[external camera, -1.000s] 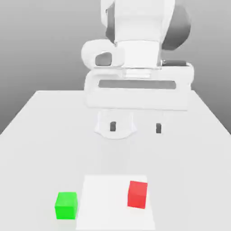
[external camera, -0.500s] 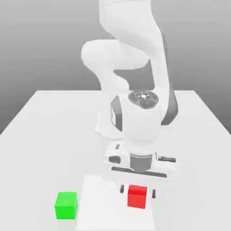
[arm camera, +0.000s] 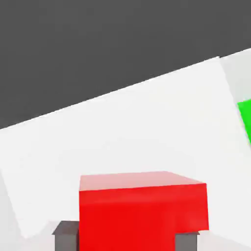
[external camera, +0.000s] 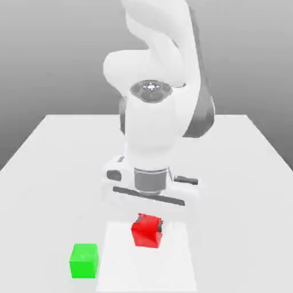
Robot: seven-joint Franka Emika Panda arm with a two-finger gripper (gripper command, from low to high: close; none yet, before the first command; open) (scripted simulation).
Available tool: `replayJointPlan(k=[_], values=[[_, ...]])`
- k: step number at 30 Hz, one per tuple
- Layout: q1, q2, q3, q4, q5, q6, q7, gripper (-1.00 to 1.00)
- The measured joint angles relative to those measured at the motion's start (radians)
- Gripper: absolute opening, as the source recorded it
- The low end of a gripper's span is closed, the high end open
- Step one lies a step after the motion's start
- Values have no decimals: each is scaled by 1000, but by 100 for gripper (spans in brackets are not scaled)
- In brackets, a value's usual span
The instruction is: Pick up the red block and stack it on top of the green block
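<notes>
1. Nearest you in the exterior view, the green block [external camera: 84, 261] sits on the bench [external camera: 240, 200], just beside the white sheet [external camera: 143, 269], on the exterior view's left of it, by the sheet's near left corner. In the hand view you see part of the green block beyond one side edge of the sheet.

2. The white sheet lies flat on the bench, towards its near edge. In the hand view, another edge of the sheet borders a dark grey area [arm camera: 98, 44].

3. A little farther back, you have the red block [external camera: 147, 231] in front of the far part of the sheet in the exterior view, slightly tilted there. It is apart from the green block, on the exterior view's right of it. You cannot tell how high it is above the sheet.

4. Your end effector [external camera: 149, 224] is clamped on the red block, with one dark fingertip against each of two opposite sides; the hand view shows the block between them too.

5. Behind and above the block, the white arm [external camera: 151, 129] reaches over the bench, whose far edge runs straight across behind it, with the far corners showing on both sides.
</notes>
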State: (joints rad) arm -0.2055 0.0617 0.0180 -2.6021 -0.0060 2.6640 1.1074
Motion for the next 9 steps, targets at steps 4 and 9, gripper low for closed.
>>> replayJointPlan(k=[4, 9], values=[[-77, 60, -32, 45, 10, 15, -26, -100], [-78, 159, -33, 52, 13, 107, -30, 100]])
